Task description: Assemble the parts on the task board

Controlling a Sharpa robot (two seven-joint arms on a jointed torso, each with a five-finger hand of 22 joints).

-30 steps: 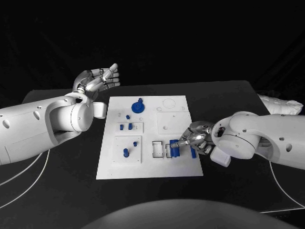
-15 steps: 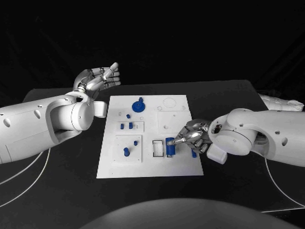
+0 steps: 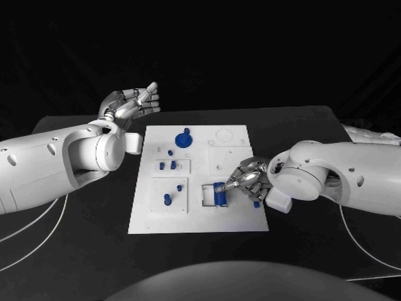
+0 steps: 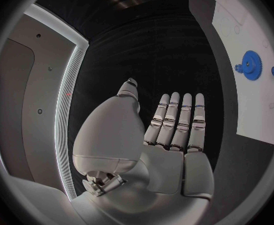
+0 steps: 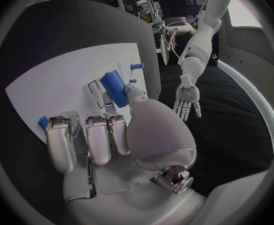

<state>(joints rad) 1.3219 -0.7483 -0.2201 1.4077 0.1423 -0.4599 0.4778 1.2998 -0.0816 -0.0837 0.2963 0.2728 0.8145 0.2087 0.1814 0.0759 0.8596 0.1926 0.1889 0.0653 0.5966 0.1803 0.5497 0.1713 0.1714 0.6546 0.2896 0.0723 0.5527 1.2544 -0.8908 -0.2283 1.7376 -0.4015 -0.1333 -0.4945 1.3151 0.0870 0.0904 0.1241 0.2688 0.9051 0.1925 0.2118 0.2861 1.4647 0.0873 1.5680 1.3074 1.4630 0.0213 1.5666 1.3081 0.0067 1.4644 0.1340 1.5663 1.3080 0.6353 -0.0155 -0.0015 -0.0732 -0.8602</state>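
Head view first: we are looking down at the white task board [image 3: 197, 219] lying in the middle of the black table [image 3: 74, 251], and our right hand [image 3: 244, 182] is hovering over the board's right-hand side, fingers curled in around a blue cylinder part [image 3: 221, 193]. That part is sitting right at the rectangular recess near the board's near-right area; whether it is seated in it or just above it, we cannot tell. In the right wrist view we are seeing the same hand [image 5: 105, 135] pinching the blue cylinder [image 5: 114, 87] between thumb and fingers, with the board [image 5: 49, 92] beneath it.

Over on the other side, our left hand [image 3: 131, 103] is hanging in the air beyond the board's far-left corner, well apart from it, fingers stretched out and holding nothing. The left wrist view is confirming it: palm flat, fingers [image 4: 181, 120] straight and side by side.

Further up the board we are spotting a blue gear part [image 3: 182, 138] near the far edge, and smaller blue pieces [image 3: 166, 166] standing in the left column.
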